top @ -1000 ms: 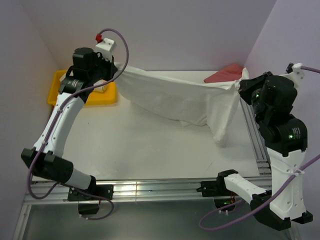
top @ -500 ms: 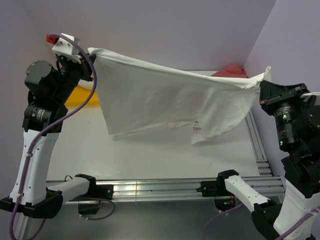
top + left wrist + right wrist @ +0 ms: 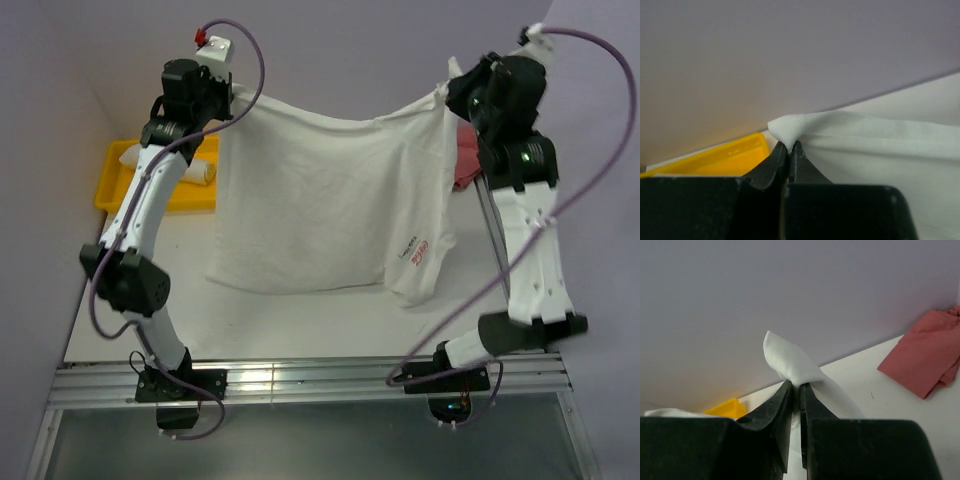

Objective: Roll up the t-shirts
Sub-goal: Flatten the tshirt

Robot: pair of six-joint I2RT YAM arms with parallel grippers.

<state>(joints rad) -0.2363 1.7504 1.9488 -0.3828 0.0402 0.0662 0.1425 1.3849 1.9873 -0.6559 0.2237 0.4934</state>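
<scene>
The white t-shirt, red print near its hem, is hung spread above the table, its lower edge seemingly laid on the surface. Each upper corner is pinched between pressed-together jaws: one by the left gripper, one by the right gripper. The top edge should be held taut and lowered evenly. A yellow bin and a red cloth flank it and should not be snagged.

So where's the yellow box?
In the top view, the yellow box sits on the far left side of the table, just left of the held-up white t-shirt, with a white roll lying in it.
</scene>
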